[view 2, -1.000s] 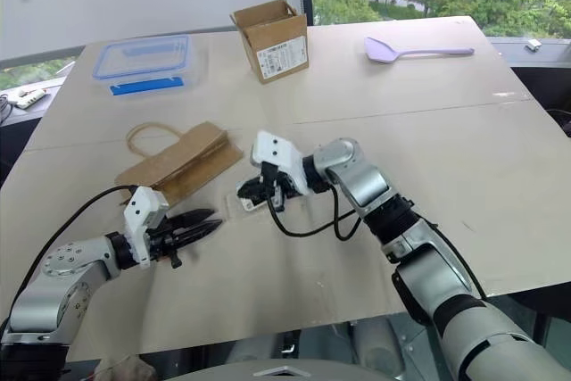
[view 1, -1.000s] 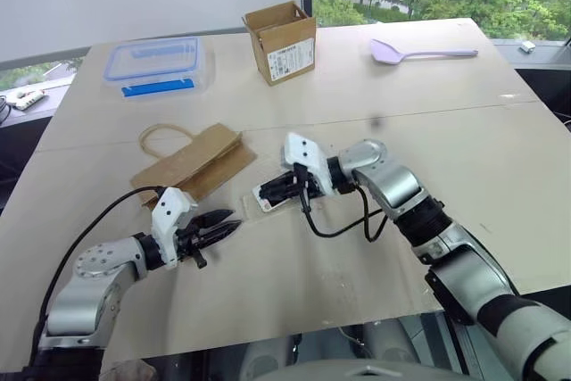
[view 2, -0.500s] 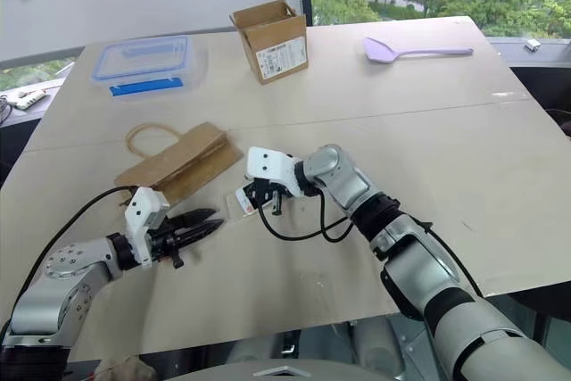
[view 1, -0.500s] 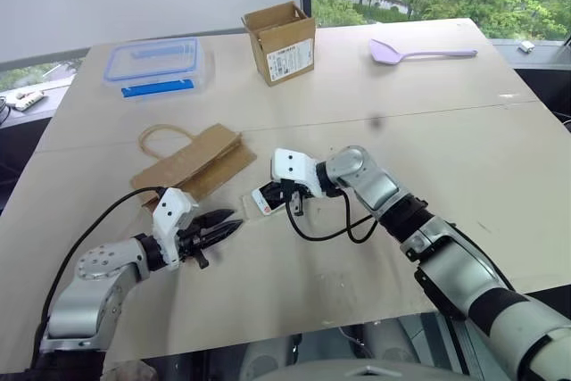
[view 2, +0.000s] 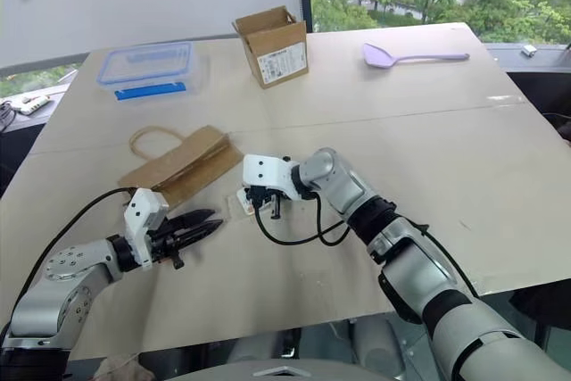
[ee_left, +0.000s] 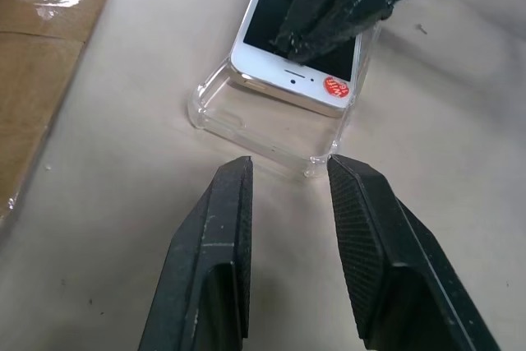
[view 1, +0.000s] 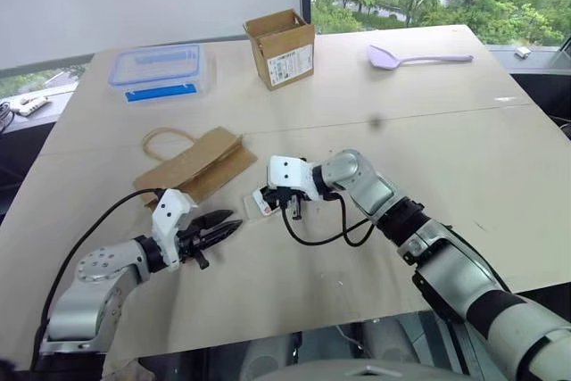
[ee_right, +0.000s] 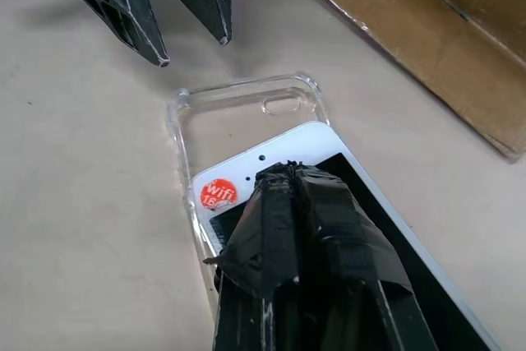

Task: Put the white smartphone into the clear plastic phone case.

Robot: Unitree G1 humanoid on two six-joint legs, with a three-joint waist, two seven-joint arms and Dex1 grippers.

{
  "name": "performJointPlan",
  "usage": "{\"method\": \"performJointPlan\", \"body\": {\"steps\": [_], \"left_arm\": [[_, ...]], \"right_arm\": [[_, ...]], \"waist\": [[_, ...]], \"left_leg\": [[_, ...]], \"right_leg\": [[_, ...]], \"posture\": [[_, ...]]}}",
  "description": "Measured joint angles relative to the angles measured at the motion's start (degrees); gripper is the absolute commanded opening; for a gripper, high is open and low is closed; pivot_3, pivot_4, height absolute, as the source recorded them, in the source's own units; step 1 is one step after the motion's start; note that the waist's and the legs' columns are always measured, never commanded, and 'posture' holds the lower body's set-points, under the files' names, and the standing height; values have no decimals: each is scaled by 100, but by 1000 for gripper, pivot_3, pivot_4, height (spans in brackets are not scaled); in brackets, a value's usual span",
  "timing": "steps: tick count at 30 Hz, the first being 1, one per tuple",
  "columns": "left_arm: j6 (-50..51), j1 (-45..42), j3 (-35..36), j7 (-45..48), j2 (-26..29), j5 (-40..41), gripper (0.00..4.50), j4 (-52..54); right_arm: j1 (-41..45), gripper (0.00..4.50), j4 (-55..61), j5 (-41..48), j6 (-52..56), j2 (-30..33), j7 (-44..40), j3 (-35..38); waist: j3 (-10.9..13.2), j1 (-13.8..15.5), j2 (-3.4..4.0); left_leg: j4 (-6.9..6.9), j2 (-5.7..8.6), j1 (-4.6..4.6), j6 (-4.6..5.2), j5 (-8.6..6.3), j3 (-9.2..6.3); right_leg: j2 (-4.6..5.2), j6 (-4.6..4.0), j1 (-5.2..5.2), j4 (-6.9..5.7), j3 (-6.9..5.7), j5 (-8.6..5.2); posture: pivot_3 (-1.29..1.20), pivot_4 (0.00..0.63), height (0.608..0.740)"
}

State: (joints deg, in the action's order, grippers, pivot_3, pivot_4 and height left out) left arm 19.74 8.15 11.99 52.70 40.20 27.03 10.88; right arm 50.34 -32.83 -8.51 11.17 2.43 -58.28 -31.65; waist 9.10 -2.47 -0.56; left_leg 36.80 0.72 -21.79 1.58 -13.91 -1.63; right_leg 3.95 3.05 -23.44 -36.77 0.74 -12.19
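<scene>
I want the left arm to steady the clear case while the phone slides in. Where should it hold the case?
Probably the bare end of the clear plastic phone case, by its raised rim near the corner facing the left gripper. The white smartphone covers the far part, pressed down by the shut right gripper. Come in low along the table from the left gripper's side, jaws straddling the rim.
</scene>
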Motion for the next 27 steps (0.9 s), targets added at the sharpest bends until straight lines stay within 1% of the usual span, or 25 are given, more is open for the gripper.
{"method": "performJointPlan", "body": {"steps": [6, 11, 14, 17, 20, 23, 24, 27], "left_arm": [[1, -2, -1, 1, 0, 2, 1461, 17], [2, -4, -2, -2, -1, 2, 1461, 22], [2, -5, -7, -2, -4, 1, 1461, 24], [2, -9, -11, -2, -14, 1, 1461, 24], [2, -54, -27, -2, -36, 1, 1461, 23], [-1, -115, -30, -2, -50, 0, 1461, 23], [-1, -115, -34, -2, -55, -2, 1461, 23], [-7, -113, -47, -2, -71, -8, 1461, 20]], "right_arm": [[-101, 0, 102, 168, 810, -112, -17, 177], [-472, 0, 618, 437, 1231, -119, 115, 470], [-514, 0, 971, 494, 1591, -19, 214, 577], [-488, 0, 1406, 671, 1980, 126, 312, 849], [-144, 0, 1755, 886, 2259, 230, 383, 1215], [400, 0, 1778, 999, 2278, 291, 502, 1433], [580, 0, 1665, 979, 2147, 325, 520, 1446], [1002, 0, 697, 589, 1236, 606, 515, 1143]], "waist": [[-86, 11, 23], [-91, 7, 21], [-77, 19, 19], [-52, 20, 5], [-24, -6, -2], [-19, -4, 0], [-19, -1, 0], [-17, 13, -1]], "left_leg": [[0, 0, 8, 0, 0, -1], [1, 0, 2, 0, 0, -2], [2, 0, -18, 1, 0, -5], [4, 0, -41, 0, 1, -4], [3, 0, -70, 0, 1, -4], [-3, -1, -95, -1, 1, -6], [-6, -1, -96, -1, 0, -6], [-9, 5, -98, -1, 0, -5]], "right_leg": [[0, 0, 8, 0, -1, -2], [0, 1, 5, 2, 0, -3], [-1, 0, -13, 2, -3, -3], [-1, 3, -28, 3, -3, 1], [-1, 20, -61, 4, -2, 12], [-2, 21, -86, 3, -6, 14], [0, 21, -86, 6, -7, 14], [5, 21, -79, 22, -12, 14]], "posture": [[0, 150, 740], [0, 150, 740], [0, 150, 740], [0, 150, 740], [0, 150, 740], [0, 150, 740], [0, 150, 740], [0, 150, 740]]}}
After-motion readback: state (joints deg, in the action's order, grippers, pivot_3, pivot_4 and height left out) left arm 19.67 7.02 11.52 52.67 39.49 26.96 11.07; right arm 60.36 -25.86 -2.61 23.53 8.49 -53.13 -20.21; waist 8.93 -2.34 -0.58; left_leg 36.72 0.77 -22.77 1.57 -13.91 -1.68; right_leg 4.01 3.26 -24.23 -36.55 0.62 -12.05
